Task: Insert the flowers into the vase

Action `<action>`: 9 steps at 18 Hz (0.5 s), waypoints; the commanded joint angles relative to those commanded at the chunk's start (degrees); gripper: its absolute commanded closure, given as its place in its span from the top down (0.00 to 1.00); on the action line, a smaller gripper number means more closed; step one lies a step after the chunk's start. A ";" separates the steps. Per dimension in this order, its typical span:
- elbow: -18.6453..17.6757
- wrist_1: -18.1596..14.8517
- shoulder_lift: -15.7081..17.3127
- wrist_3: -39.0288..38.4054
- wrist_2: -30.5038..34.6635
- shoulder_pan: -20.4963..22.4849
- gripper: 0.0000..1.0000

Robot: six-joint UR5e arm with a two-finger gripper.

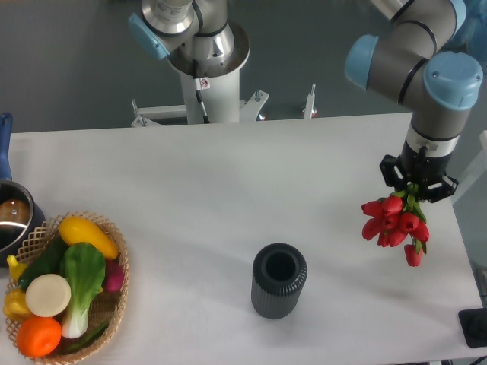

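Closest to the camera and forward-left of the gripper point(418, 185): the vase point(279, 280), a dark grey ribbed cylinder, upright, round mouth open to the ceiling — well apart from the bunch and ready to receive stems. Farther left, at the table's point(228, 175) near edge, a woven basket point(114, 251) of glossy toy vegetables, and beyond it a metal pot point(14, 217) with a blue handle. Back at the gripper: closed on the flowers point(397, 223), red tulips hanging blooms-down just beneath the fingers, held clear above the white tabletop. Stems mostly hidden inside the grip; a little green showing. Probably carried high to clear the vase rim, though the blooms-down hold would seem to call for turning before insertion.
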 joint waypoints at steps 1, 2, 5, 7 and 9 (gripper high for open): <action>-0.09 0.00 0.00 0.00 0.00 0.00 0.00; -0.09 0.00 0.00 0.00 0.00 0.00 0.00; 0.00 -0.09 0.00 0.00 0.00 0.00 0.00; -0.17 -0.09 0.52 0.00 0.26 0.00 0.00; -0.26 0.00 1.31 -0.09 -0.17 0.00 0.00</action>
